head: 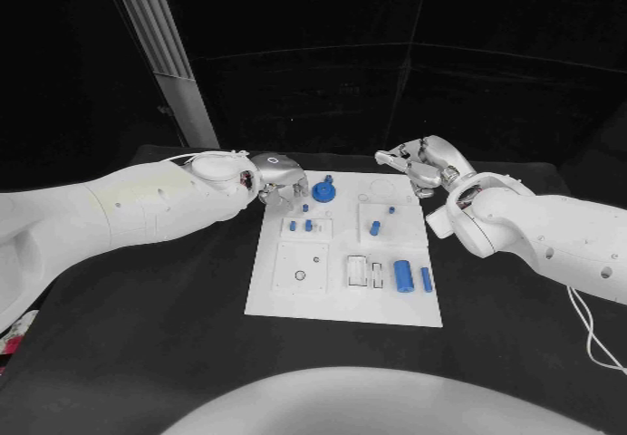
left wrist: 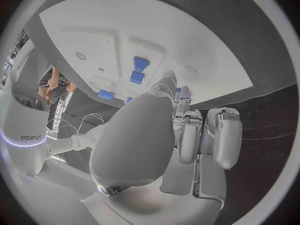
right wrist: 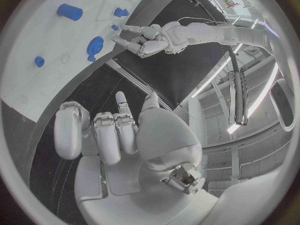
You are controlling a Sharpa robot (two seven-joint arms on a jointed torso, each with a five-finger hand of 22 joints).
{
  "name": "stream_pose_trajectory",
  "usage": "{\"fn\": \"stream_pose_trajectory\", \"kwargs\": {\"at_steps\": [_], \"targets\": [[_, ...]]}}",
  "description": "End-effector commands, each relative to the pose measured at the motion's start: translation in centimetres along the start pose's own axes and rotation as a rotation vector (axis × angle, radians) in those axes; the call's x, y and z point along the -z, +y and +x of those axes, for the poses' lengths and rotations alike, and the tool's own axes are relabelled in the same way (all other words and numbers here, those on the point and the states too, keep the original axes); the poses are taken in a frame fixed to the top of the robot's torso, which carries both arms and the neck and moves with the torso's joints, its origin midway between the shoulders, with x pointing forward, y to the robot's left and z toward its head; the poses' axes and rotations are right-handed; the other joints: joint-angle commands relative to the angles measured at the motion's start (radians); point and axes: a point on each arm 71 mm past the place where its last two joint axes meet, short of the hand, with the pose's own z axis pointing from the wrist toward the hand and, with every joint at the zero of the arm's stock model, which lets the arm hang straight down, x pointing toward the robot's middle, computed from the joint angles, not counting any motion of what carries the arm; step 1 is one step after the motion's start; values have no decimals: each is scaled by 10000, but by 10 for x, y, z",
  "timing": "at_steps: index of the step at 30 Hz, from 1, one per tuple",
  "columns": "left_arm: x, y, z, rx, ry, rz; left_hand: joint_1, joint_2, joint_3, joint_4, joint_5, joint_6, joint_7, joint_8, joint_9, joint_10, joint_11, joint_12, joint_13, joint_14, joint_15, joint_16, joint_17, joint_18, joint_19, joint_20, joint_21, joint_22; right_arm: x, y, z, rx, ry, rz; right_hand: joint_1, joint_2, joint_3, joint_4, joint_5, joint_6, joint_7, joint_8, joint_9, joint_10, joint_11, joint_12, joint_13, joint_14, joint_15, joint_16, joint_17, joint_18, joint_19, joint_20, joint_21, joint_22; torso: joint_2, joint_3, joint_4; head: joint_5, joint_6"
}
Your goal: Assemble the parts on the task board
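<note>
My left hand (head: pixel 274 181) hovers at the task board's (head: pixel 303 299) far-left corner, fingers curled, empty; my right hand (head: pixel 420 166) likewise at the far-right. Blue parts (head: pixel 405 275) lie across the board. Risk: curled fingers could knock the disc (head: pixel 324 191).

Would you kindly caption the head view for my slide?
Both hands, left hand and right hand, hover at the far edge of the white task board bearing blue parts.

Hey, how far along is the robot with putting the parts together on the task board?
Early, it looks. Some small blue parts stand in the task board, but two blue cylinders lie loose near its right edge. The left hand hovers by the blue disc, holding nothing; the right hand sits off the far right corner, fingers curled, empty.
</note>
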Motion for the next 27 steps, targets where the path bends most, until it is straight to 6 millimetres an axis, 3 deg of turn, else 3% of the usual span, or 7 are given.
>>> {"fn": "stream_pose_trajectory", "kwargs": {"at_steps": [1,7,9,13,17,24,27], "targets": [[5,2,-7,-153,-1086,89,44,-58,42,-8,33,-80,-15,8,15,-33,-2,-36,16,1038,85,27,2630,127,530,59,-9,2373,0,0,-1,-9,-8,-29,49,88,-68,-4,56,-9,-18,16,-10,402,-63,-30,702,1070,-74,24,2633,164,-50,1,-60,1731,2,-4,11,-55,-1],[21,10,-14,1106,-2330,516,-611,-384,-365,16,46,-7,-90,150,58,80,-83,89,27,992,-46,-28,2542,242,203,53,-426,2215,3,-1,-5,44,-110,-2,140,48,-115,-12,63,9,-26,24,-11,-283,-70,-613,48,1070,-86,24,2633,230,-219,-5,-346,1618,-6,-10,3,-147,-1],[26,14,-17,1684,-2811,558,-891,-393,-572,18,20,19,-108,196,66,55,-108,131,33,574,-81,-553,1777,446,-397,36,-1196,1920,5,-1,-6,85,-130,11,204,55,-139,-2,67,13,-35,25,-13,-927,-78,-1187,-570,1070,-86,24,2633,277,-342,-19,-556,1536,-12,-4,0,-167,-1],[40,25,-26,3940,-4455,309,-1605,-224,-1061,-4,95,179,-190,384,106,46,-140,379,48,-1279,-156,-3112,-1209,1221,-3006,-8,-4830,445,11,-1,-14,495,-197,-37,638,67,-244,-1,90,43,-101,17,-17,-5187,-175,-6103,-5407,986,-187,-87,2478,419,-613,-173,-1192,1271,-26,-19,5,-248,-1],[50,36,-32,7016,-6105,-275,-2194,1,-1367,12,539,265,-160,528,141,-122,-150,622,48,-3594,-54,-6115,-4273,1729,-5200,54,-8414,-1194,14,2,-23,1269,-231,-195,1463,-70,-292,-14,83,109,-13,-6,-18,-5731,-131,-8731,-7878,764,-214,-559,1791,357,-385,-166,-1113,1274,-9,-16,-8,-371,-1],[56,38,-35,11061,-7919,-192,-3745,753,-2116,-70,2565,-139,169,528,86,-1162,359,829,63,-7642,781,-9058,-6454,1309,-7970,641,-11213,-2714,17,3,-32,3207,-225,-430,2797,-455,-48,-329,-74,320,135,-46,-21,-6122,135,-10951,-10392,832,-88,-612,1612,384,-271,-36,-1274,1159,2,-36,-33,-763,-1],[54,32,-36,11757,-8185,312,-4296,1054,-2515,15,2710,-460,343,510,62,-1670,537,972,82,-8543,1084,-9688,-7240,1214,-8881,907,-12195,-3374,17,2,-34,4028,-194,-468,3034,-606,-7,-330,-119,530,74,-77,-16,-5913,151,-11341,-11013,839,-96,-607,1590,416,-288,-53,-1421,1074,-6,-37,-22,-1001,-1]]}}
